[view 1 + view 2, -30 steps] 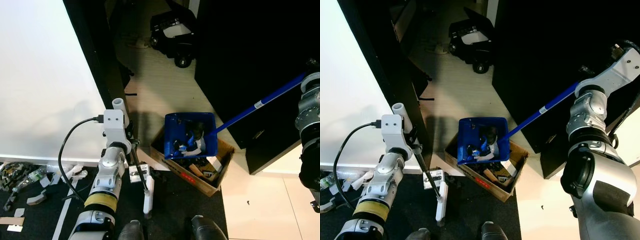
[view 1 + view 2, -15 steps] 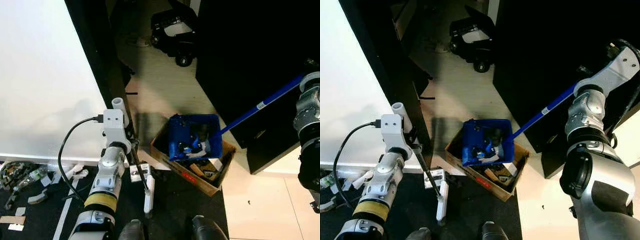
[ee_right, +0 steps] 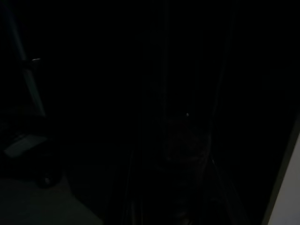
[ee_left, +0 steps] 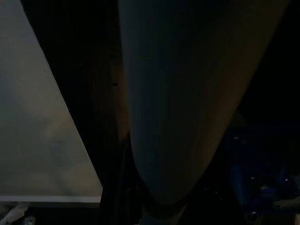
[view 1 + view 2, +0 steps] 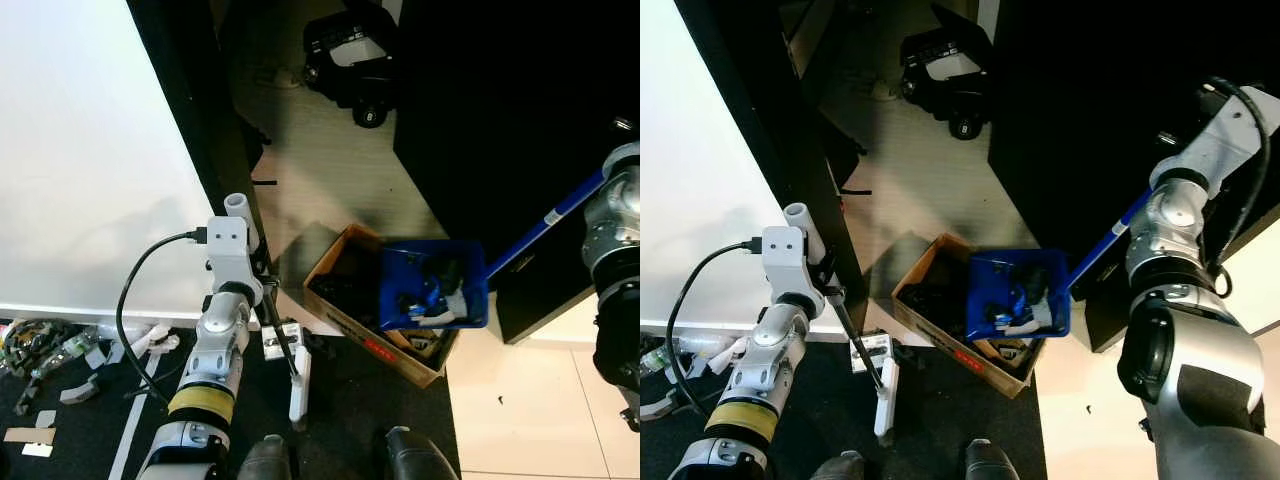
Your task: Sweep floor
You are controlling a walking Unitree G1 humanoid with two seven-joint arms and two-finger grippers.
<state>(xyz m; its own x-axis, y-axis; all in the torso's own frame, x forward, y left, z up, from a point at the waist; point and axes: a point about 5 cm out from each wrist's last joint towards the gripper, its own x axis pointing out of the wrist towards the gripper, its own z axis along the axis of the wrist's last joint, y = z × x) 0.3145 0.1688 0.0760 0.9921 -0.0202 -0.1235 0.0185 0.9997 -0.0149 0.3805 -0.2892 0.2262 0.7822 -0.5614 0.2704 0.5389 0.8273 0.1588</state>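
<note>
A blue dustpan (image 5: 432,290) with scraps of litter in it hangs over the right end of an open cardboard box (image 5: 345,285). Its long blue handle (image 5: 1105,240) runs up to my right arm (image 5: 1180,200), which carries it; the fingers are hidden behind the forearm. My left gripper (image 5: 293,368) points nearly level and is shut on a white brush (image 5: 298,388) that stands on the floor left of the box. In the dim left wrist view a pale blurred shape (image 4: 187,93) sits close to the camera.
A black toy car (image 5: 350,50) stands farther along the pale floor. A dark cabinet (image 5: 500,100) rises on the right and a black panel (image 5: 200,130) beside a white wall (image 5: 90,150) on the left. Litter (image 5: 40,350) lies on the mat. My feet (image 5: 265,462) are near the box.
The dustpan has swung right and a little lower, from over the box's middle to its right end, uncovering the left part of the box. The left arm has stayed put.
</note>
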